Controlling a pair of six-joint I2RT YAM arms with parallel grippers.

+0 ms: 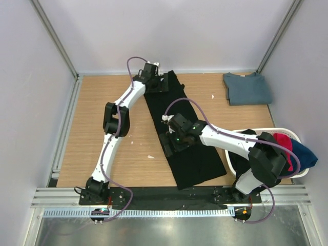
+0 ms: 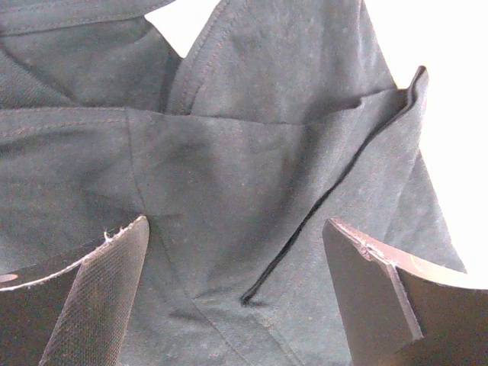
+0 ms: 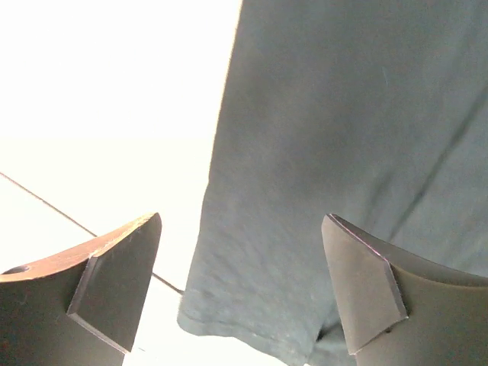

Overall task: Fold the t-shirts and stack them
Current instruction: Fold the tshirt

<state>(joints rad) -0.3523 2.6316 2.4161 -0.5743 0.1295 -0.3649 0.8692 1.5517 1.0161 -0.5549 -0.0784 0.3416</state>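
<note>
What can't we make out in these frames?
- Top view: right arm covers much of the basket; how many shirts it holds is unclear.
- Top view: left arm, at its wrist, hides the black shirt's far end.
- Left wrist view: folds fill the frame; which part of the shirt is unclear.
- Right wrist view: table glare-washed white; surface detail lost.

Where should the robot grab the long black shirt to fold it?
Probably at its far end, coming down from above. The black shirt lies flat on the table as a long strip, so only edges and creases can be pinched. There the open left fingers straddle bunched, creased cloth. The open right fingers hang over its left edge, another good spot.
</note>
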